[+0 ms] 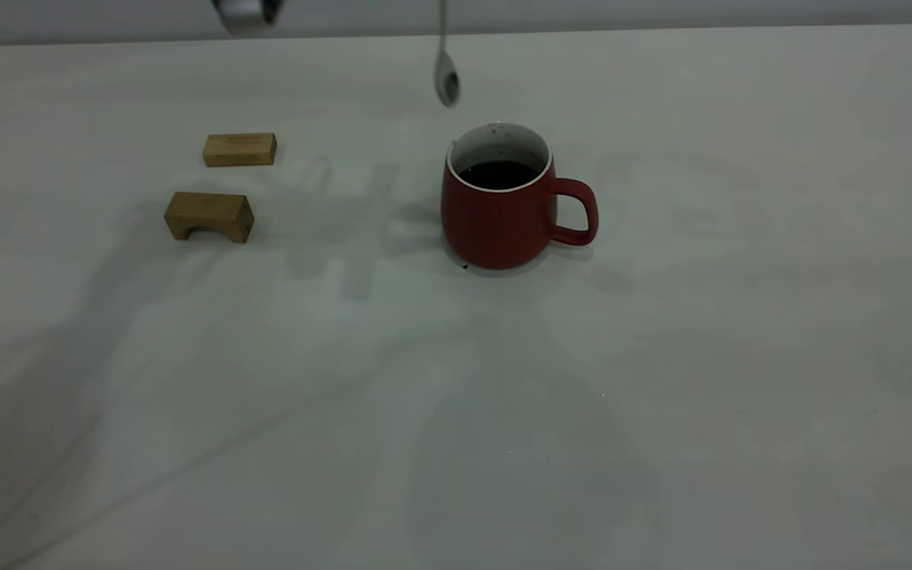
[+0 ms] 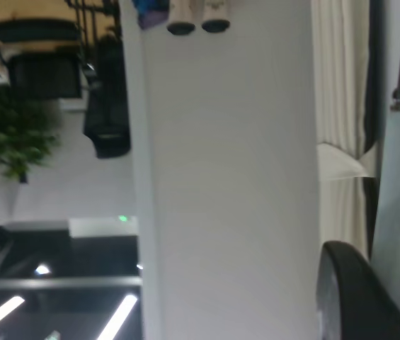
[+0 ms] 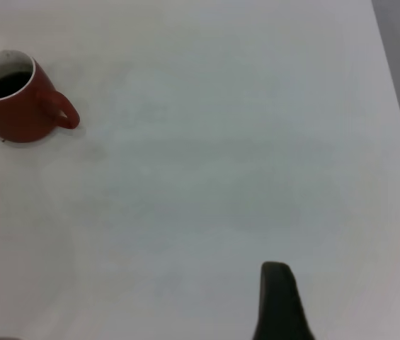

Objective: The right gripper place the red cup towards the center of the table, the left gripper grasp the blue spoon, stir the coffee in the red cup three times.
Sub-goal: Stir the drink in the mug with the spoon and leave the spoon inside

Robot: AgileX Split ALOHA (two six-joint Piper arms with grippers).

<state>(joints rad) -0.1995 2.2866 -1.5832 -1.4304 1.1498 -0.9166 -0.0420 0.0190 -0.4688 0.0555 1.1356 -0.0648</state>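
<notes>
We see the red cup [image 1: 501,207] standing upright near the middle of the surface [image 1: 662,380], its loop handle turned toward the right arm's side and the coffee [image 1: 499,174] dark inside the white interior, well below the rim. Nothing touches the cup. Above and slightly behind it the blue spoon [image 1: 446,73] hangs in the air, bowl downward, its grey bowl just clear of the cup's far rim and a little toward the left arm's side; the handle runs up out of the top of the exterior view, where the left gripper carries it. The left gripper [image 1: 246,14] shows only as a dark and silver piece at the upper edge of that view, well apart from the cup, and its own wrist view shows one dark curved finger [image 2: 355,297] against a white panel, its fingers clenched on the spoon's handle. The right gripper [image 3: 279,301] is well away from the cup; its wrist view shows a single dark finger tip over bare surface with the cup far off, and we cannot tell its state. Two wooden blocks lie on the left arm's side: a flat block [image 1: 239,149] and, nearer the camera, an arched block [image 1: 209,215].
</notes>
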